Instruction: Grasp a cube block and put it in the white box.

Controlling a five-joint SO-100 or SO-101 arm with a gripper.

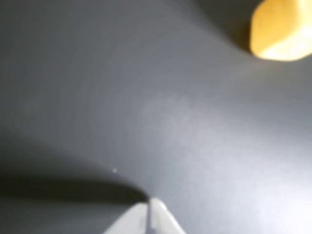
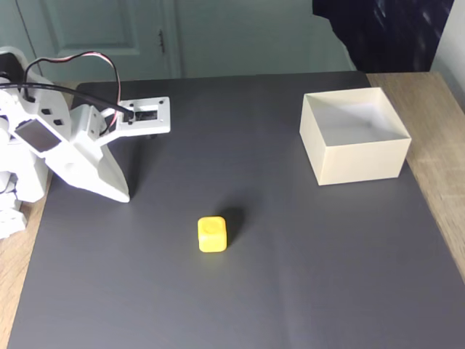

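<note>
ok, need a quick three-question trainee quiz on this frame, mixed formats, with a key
1. True or false: the yellow cube sits inside the white box.
2. In the fixed view, where is the cube relative to the box? A) above and right B) below and left C) touching its front wall
3. Fill in: in the wrist view, the tool tips look ____, with nothing between them.

Key:
1. False. The cube rests on the dark mat, well apart from the box.
2. B.
3. Shut. The tool sits at the bottom edge, the cube far off at top right.
</note>
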